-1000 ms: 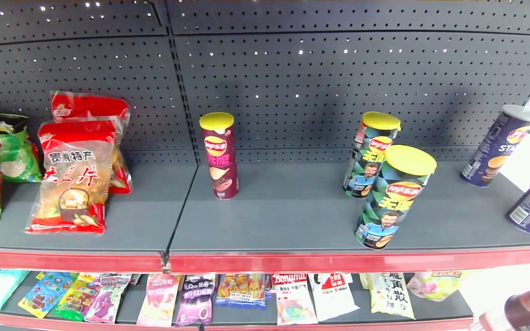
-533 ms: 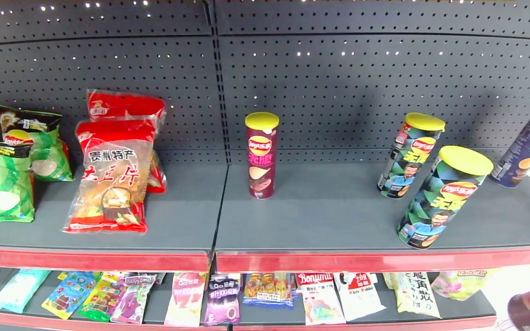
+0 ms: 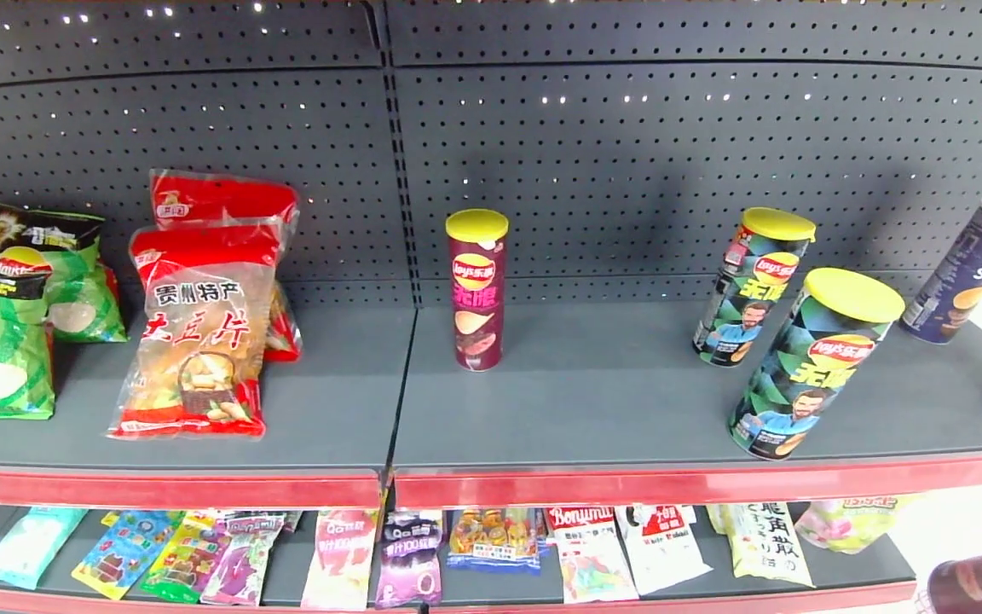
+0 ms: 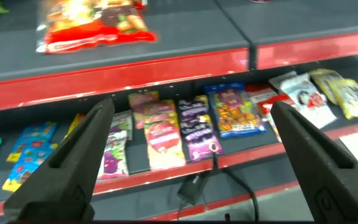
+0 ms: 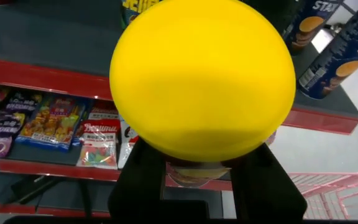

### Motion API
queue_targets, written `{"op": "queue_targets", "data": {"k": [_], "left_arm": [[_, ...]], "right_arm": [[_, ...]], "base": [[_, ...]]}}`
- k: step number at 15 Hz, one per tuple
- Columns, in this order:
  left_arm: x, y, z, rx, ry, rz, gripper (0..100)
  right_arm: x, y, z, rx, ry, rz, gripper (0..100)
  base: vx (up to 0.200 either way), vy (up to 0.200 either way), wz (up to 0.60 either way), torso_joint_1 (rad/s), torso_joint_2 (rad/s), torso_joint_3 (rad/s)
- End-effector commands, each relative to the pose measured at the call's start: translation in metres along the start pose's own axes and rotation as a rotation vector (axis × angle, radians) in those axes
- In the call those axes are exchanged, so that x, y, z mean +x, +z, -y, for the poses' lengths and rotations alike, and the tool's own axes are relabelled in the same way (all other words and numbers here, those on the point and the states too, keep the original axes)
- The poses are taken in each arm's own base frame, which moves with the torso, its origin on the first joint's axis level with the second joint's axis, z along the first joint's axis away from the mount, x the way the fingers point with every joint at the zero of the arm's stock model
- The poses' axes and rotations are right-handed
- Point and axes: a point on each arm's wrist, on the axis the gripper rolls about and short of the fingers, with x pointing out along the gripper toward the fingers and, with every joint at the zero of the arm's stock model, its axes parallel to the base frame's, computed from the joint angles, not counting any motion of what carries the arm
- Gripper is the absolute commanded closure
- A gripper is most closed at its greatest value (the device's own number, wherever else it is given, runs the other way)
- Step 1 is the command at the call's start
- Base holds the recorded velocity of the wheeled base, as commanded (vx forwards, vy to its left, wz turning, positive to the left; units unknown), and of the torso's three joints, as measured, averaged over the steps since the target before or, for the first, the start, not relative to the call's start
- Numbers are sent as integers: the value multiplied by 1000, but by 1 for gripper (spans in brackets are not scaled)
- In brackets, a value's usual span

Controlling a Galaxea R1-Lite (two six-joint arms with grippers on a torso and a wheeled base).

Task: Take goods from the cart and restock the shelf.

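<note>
The right end effector [image 5: 207, 179] is gripping a yellow-lidded chip can [image 5: 202, 74], low in front of the shelf [image 3: 593, 401]. The left end effector [image 4: 191, 155] is wide open, facing the snack packets [image 4: 194, 127] on the lower board.

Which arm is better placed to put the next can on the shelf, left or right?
Right. The right gripper is shut on a yellow-lidded can, close to the shelf. The left gripper is open and empty.
</note>
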Motion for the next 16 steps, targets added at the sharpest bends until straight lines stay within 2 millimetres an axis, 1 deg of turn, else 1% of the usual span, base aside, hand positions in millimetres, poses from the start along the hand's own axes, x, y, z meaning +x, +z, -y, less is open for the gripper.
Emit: {"op": "queue_targets", "data": {"k": [1, 2, 3, 4, 5, 6, 7, 8, 9, 10, 11, 12, 14, 16], "left_arm": [[-4, 38, 0, -18, -28, 46, 0], [10, 100, -1, -154, -27, 29, 0], [23, 138, -2, -208, -29, 38, 0], [45, 158, -3, -169, -27, -10, 0], [68, 162, -3, -116, -29, -79, 0], [90, 162, -3, -86, -48, -144, 0], [110, 160, -2, -75, -110, -183, 0], [123, 161, 1, -72, -176, -190, 0], [155, 162, 4, -82, -328, -196, 0], [180, 163, 4, -77, -420, -199, 0], [200, 162, 5, -58, -482, -205, 0], [221, 156, 6, -27, -531, -230, 0], [252, 146, 7, 27, -592, -254, 0], [276, 145, 7, 29, -629, -241, 0]], "right_arm": [[-3, -2, 0, 11, 9, 20, 100], [-2, -4, -1, 26, 11, 14, 100], [-1, -8, -2, 28, 29, 3, 100], [-2, -12, -3, 28, 54, 9, 100], [-2, -15, -4, 30, 63, 5, 100], [-1, -18, -5, 28, 69, -5, 100], [0, -20, -6, 27, 75, -13, 100], [0, -19, -5, 27, 77, -13, 100], [2, -15, -5, 26, 77, -19, 100], [2, -15, -5, 28, 76, -24, 100], [3, -15, -5, 27, 75, -30, 100], [3, -13, -5, 26, 71, -34, 100], [4, -13, -5, 32, 68, -39, 100], [4, -14, -5, 44, 68, -43, 100]], "base": [[0, 0, 0, 0, 0, 0], [0, 0, 0, 0, 0, 0], [0, 0, 0, 0, 0, 0], [0, 0, 0, 0, 0, 0], [0, 0, 0, 0, 0, 0], [0, 0, 0, 0, 0, 0], [0, 0, 0, 0, 0, 0], [0, 0, 0, 0, 0, 0], [0, 0, 0, 0, 0, 0], [0, 0, 0, 0, 0, 0], [0, 0, 0, 0, 0, 0], [0, 0, 0, 0, 0, 0], [0, 0, 0, 0, 0, 0], [0, 0, 0, 0, 0, 0]]}}
